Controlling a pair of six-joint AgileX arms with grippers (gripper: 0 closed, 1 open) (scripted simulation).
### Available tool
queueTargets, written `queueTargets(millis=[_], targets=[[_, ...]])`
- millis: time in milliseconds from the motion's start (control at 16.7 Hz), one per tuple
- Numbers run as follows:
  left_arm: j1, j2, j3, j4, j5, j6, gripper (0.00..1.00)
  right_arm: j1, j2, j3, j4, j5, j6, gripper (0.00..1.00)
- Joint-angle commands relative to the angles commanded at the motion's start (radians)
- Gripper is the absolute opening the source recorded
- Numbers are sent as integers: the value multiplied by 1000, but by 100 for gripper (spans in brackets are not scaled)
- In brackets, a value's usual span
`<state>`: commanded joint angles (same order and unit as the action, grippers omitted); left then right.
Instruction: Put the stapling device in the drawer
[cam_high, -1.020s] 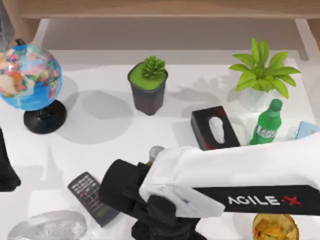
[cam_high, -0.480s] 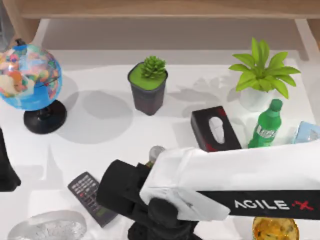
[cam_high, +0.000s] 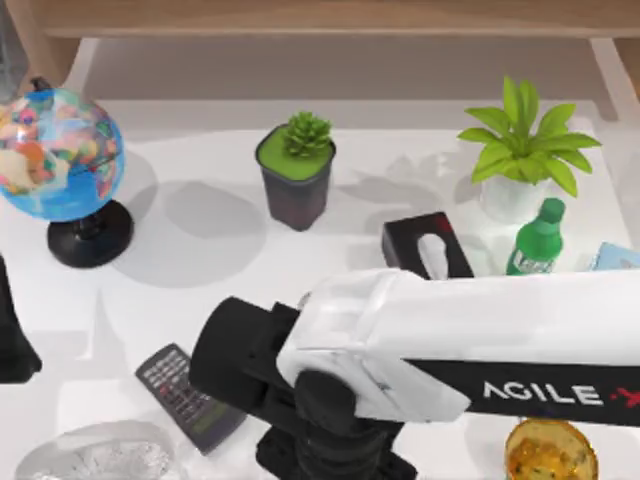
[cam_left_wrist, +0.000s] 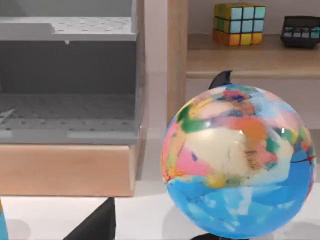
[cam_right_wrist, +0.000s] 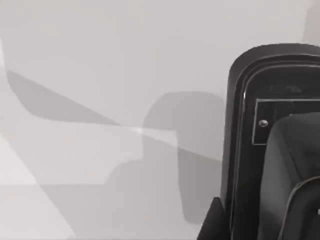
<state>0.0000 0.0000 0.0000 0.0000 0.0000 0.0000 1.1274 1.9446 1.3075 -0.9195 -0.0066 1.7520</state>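
Our right arm (cam_high: 450, 350) has shifted toward the top view's far edge, now hiding the small metallic-topped item. We judge the small glossy black stapling device (cam_right_wrist: 272, 145) lies just beneath our right gripper, finger state unclear.

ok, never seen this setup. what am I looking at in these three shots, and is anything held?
It is a simulated pair of AgileX arms at a white table. The top view looks down from above: the right arm reaches across the front, and the left arm sits parked at the left edge. On the table are a globe, a potted succulent, a leafy plant, a black tissue box, a green bottle and a calculator. The left wrist view faces the globe and an open drawer. The right wrist view looks down on a glossy black object, probably the stapling device. I cannot tell whether anything is held.
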Motion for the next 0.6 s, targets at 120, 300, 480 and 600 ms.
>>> queueTargets(millis=[120, 300, 480, 600], targets=[[0, 0, 0, 0, 0, 0, 100, -5, 8, 6, -9, 8, -3, 0], [0, 0, 0, 0, 0, 0, 100, -1, 6, 3, -6, 7, -1, 0], [0, 0, 0, 0, 0, 0, 100, -13, -17, 6, -30, -13, -22, 0], [0, 0, 0, 0, 0, 0, 100, -51, -76, 38, -92, -57, -78, 0]])
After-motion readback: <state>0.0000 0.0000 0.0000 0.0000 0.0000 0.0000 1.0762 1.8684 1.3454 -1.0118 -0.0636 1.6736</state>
